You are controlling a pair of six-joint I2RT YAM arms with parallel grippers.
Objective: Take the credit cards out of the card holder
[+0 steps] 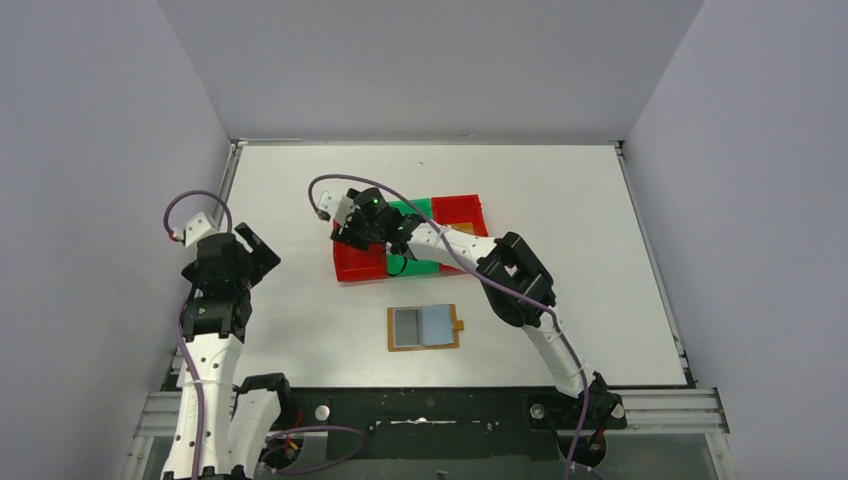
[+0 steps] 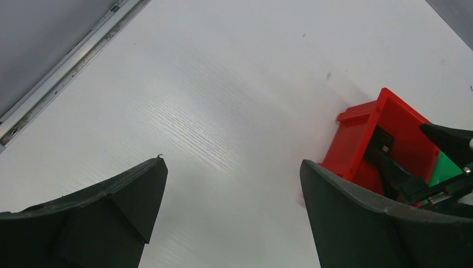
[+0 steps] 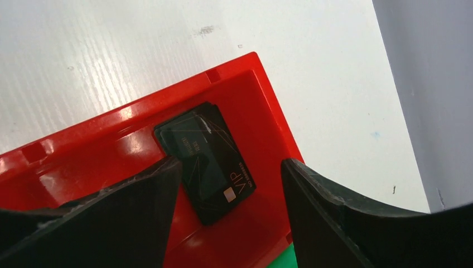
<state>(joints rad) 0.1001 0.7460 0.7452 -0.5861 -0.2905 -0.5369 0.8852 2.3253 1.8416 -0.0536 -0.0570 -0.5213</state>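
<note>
We see a white table (image 1: 300, 330). Toward its near edge the card holder (image 1: 423, 327) lies open and flat on the surface, pale blue-grey sleeves facing up, snap tab pointing right. Farther back, apart from it, a red bin (image 1: 358, 266), a green bin (image 1: 415, 208) and a second red bin (image 1: 460, 211) sit packed together

place: robotics lab test cell | enclosure: plain grey panel walls (image 1: 90, 150) close off the far, left and right edges of a white tabletop (image 1: 300, 320) | frame: aluminium rail (image 1: 660, 408) along the near edge | rig: left arm (image 1: 205, 350) and right arm (image 1: 515, 285) bolted there, purple cables (image 1: 197, 193) looping off them
</note>
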